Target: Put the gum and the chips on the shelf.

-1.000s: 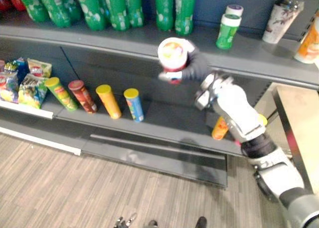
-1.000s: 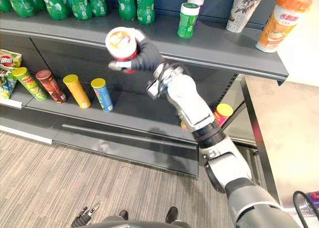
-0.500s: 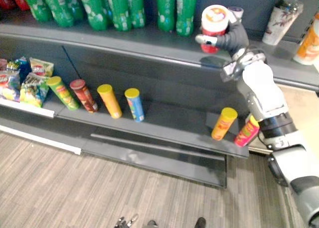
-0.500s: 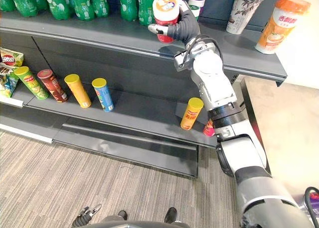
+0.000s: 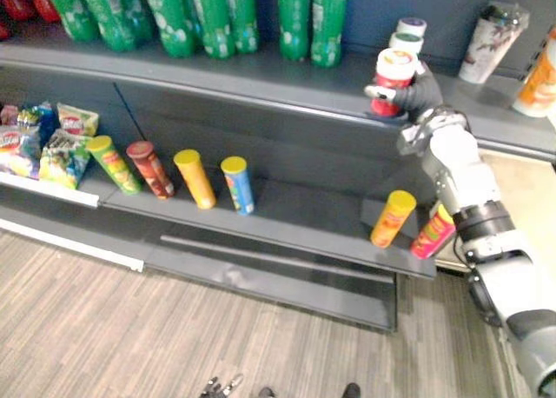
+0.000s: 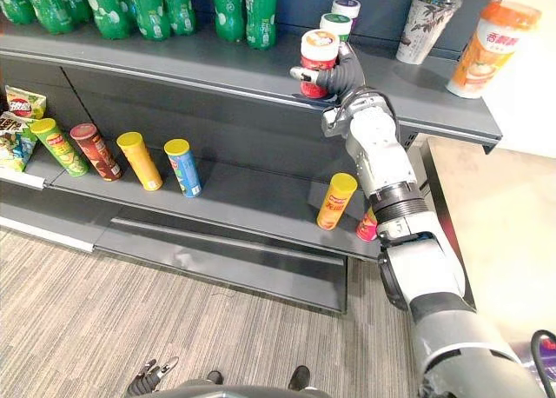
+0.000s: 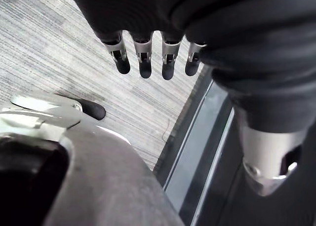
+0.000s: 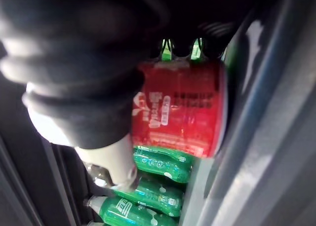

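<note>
My right hand (image 5: 423, 90) is shut on a red gum can (image 5: 393, 81) with a white lid, held upright at the front part of the grey upper shelf (image 5: 261, 76). The can's base is at the shelf surface; I cannot tell whether it rests there. Up close the red can (image 8: 182, 112) shows past the dark cover. Chip tubes stand on the lower shelf (image 5: 295, 211): an orange tube (image 5: 391, 217) and a pink tube (image 5: 432, 233) below my right arm, and several more (image 5: 195, 177) to the left. My left hand (image 7: 143, 63) hangs over the floor, fingers straight and empty.
Green bottles (image 5: 208, 11) line the upper shelf's left half. A small green bottle and a small purple one stand just behind the red can, with a white cup (image 5: 491, 37) and an orange cup (image 5: 543, 72) to the right. Snack bags (image 5: 43, 142) sit at the lower left. A beige table (image 5: 521, 207) stands at the right.
My right hand carried the red can to the right, from in front of the shelf edge to the upper shelf by the small bottles.
</note>
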